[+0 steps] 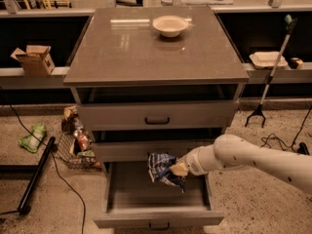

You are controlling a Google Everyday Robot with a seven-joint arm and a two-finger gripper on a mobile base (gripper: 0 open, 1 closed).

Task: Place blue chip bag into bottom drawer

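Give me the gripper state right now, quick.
Single gripper: closed on the blue chip bag, holding it above the open bottom drawer.

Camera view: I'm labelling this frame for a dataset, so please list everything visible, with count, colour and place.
cabinet: 1, grey, centre
bowl: 1, cream, on the cabinet top
upper drawers: 2, grey, under the top
bottom drawer: 1, grey, pulled open
chip bag: 1, blue, held over the bottom drawer
box: 1, brown, left shelf
tray: 1, pale, right shelf
grabber stick: 1, grey with green tip, leaning at right
green packet: 1, floor, far left
wire basket: 1, dark, holding packets, floor left of cabinet
pole: 1, black, floor at left
cables: several, black, floor
arm: 1, white, from the right
tool: 1, at the arm's end, shut on the chip bag
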